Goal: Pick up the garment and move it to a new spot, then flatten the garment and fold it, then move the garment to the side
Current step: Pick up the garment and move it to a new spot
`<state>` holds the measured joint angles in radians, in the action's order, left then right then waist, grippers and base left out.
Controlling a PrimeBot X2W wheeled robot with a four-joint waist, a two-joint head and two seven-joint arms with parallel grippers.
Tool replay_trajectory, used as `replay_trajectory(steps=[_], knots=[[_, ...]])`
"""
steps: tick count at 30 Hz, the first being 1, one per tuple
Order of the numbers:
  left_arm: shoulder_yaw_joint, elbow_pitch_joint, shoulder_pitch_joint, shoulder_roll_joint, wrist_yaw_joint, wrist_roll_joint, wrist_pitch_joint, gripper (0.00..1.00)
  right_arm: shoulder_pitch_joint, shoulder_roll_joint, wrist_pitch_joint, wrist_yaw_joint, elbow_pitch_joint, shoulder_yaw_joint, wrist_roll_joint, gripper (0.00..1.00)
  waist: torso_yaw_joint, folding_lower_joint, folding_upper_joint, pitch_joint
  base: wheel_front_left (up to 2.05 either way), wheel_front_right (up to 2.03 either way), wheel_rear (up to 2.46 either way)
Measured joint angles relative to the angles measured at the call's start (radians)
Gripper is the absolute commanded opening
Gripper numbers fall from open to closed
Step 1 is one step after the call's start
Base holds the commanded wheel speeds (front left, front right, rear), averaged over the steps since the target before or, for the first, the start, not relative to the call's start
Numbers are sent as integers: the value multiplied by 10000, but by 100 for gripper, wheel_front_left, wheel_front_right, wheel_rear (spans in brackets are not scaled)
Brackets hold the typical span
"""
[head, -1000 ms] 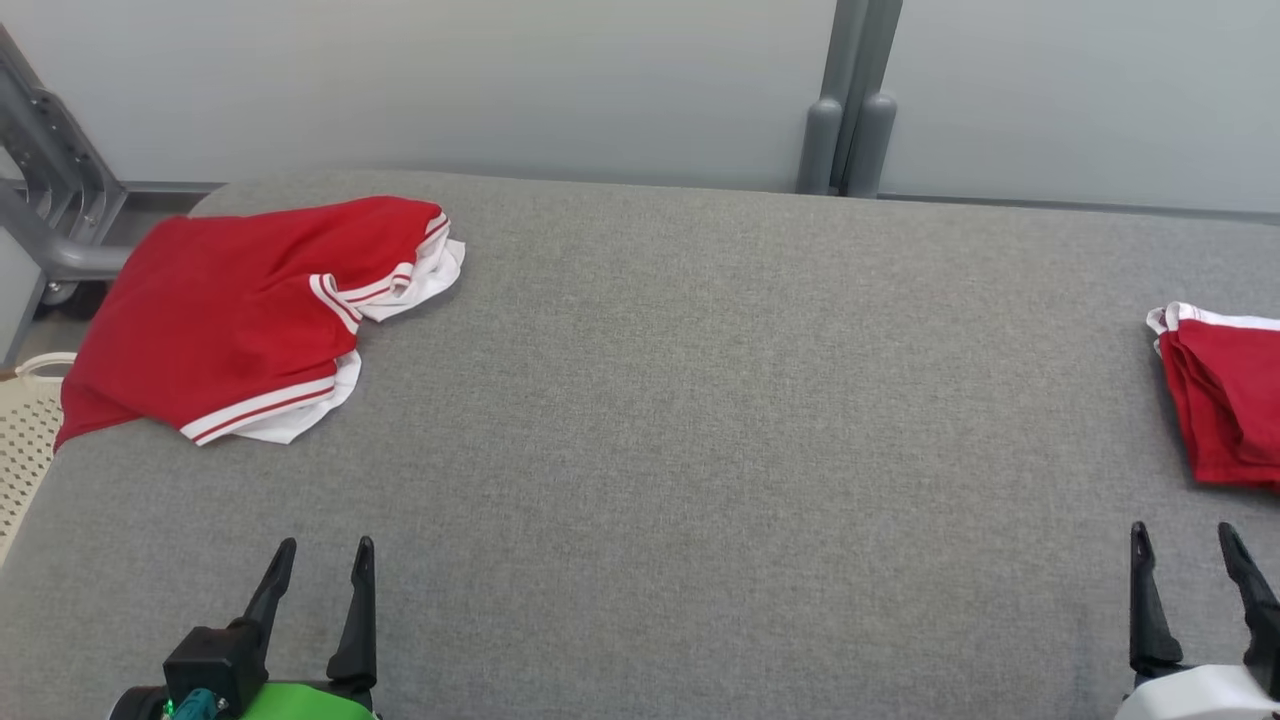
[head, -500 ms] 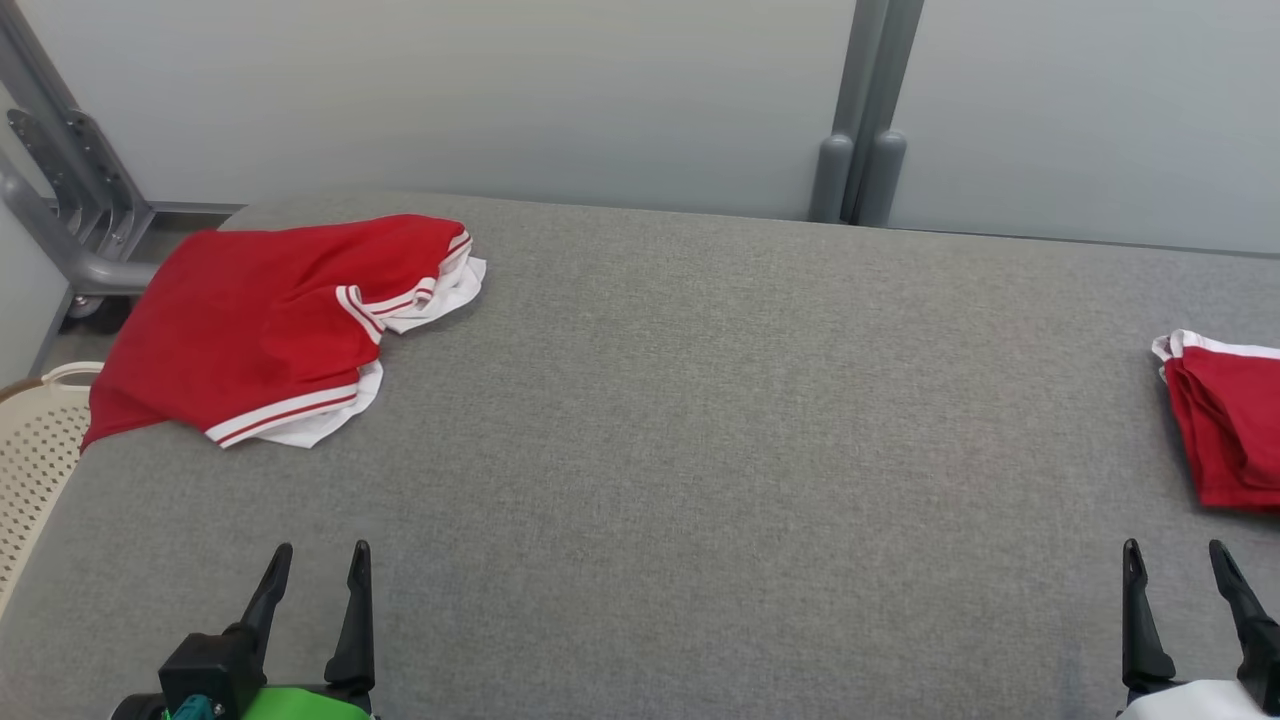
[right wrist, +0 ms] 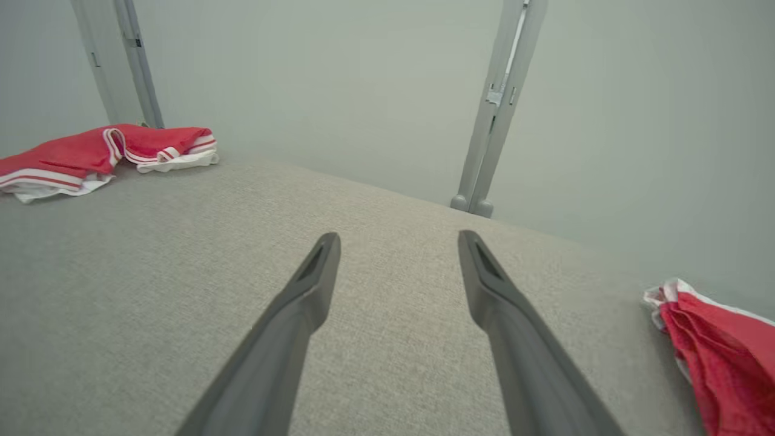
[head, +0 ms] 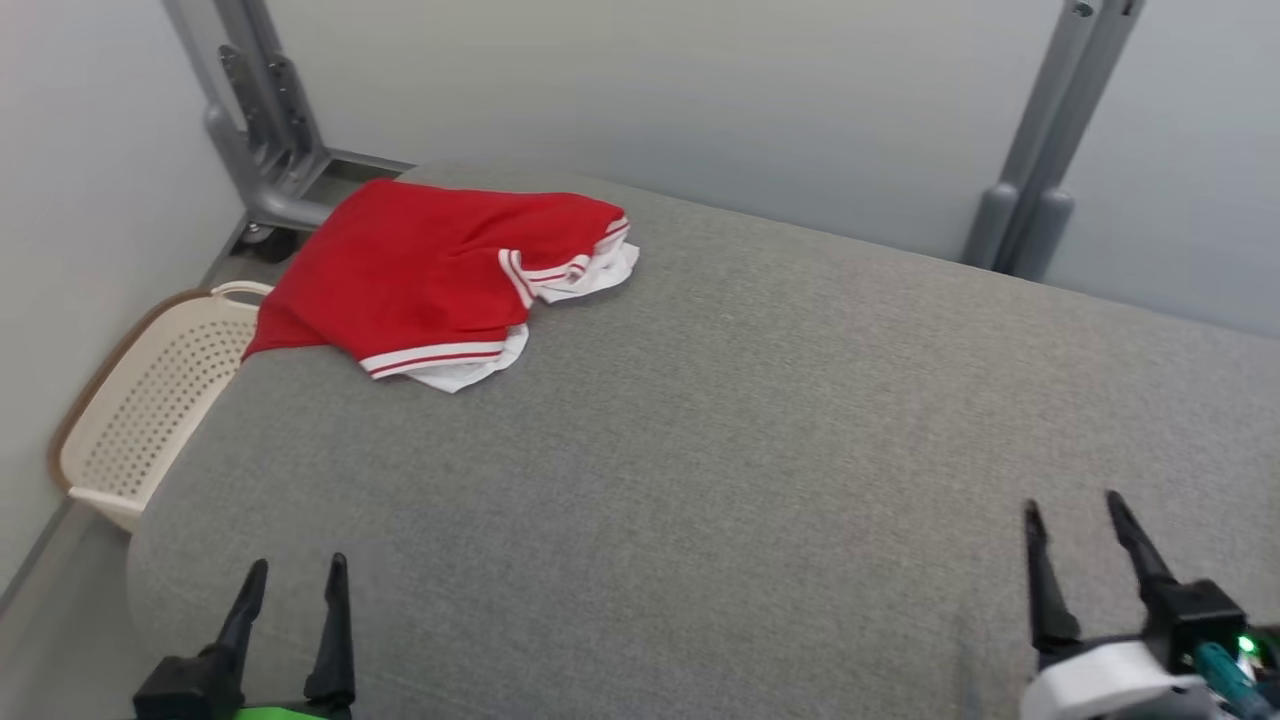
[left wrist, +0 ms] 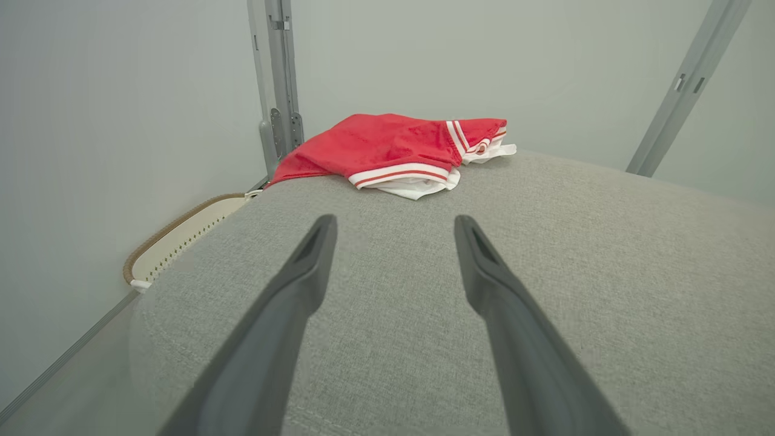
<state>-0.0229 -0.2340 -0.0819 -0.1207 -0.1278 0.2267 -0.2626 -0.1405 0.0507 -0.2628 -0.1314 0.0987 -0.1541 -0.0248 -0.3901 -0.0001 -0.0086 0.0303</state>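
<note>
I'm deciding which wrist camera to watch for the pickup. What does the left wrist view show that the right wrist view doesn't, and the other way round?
Left wrist view, not the right: the left gripper, open, and a cream perforated basket beside the table's edge.
Right wrist view, not the left: the right gripper, open, and a second red garment with white trim at the table's right end.
Shared: the crumpled red garment with white striped hems, the grey padded table, and grey uprights against the wall.
</note>
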Motion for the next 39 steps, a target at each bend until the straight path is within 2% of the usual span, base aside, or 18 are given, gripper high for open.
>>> replay_trajectory(steps=[5,7,14,20,23,24,30,32,35,39], knots=[[976,713,-384,245,151,119,0,100,1462,-35,0,0,468,1687,-339,100,-963,0,0,-128,0,0,0],[1212,936,-543,372,199,127,0,100,1732,-36,0,0,658,1985,-395,100,-1170,0,0,-221,0,0,0],[1672,1407,-772,585,215,121,0,100,2041,48,0,0,947,2173,-370,100,-1471,0,0,-547,-1,-1,-1],[1530,1283,-425,644,132,140,0,100,1891,69,0,0,874,1985,-349,100,-1484,0,0,-706,0,0,0],[1133,500,660,642,73,359,280,100,1854,119,0,0,708,1799,-460,100,-1470,0,0,-924,0,0,0],[773,-322,2497,468,36,842,1486,100,1844,307,0,0,518,1569,-700,100,-1462,0,0,-1262,0,0,0],[151,-2681,6361,-159,-15,1776,3463,100,1689,568,0,0,-52,1517,-1223,100,-1400,0,0,-2226,0,0,0],[186,-3588,7277,-474,-13,2481,3971,100,1694,669,0,0,-153,1751,-1360,100,-1276,1,0,-2571,0,0,0],[52,-4840,8264,-1189,-13,2966,4412,100,1689,867,0,0,-309,2090,-1530,100,-895,2,0,-3009,0,0,0],[-403,-5831,9141,-1632,-17,4107,4924,100,1666,926,13,-2,-809,2174,-1632,100,-191,2,0,-3487,0,0,0]])
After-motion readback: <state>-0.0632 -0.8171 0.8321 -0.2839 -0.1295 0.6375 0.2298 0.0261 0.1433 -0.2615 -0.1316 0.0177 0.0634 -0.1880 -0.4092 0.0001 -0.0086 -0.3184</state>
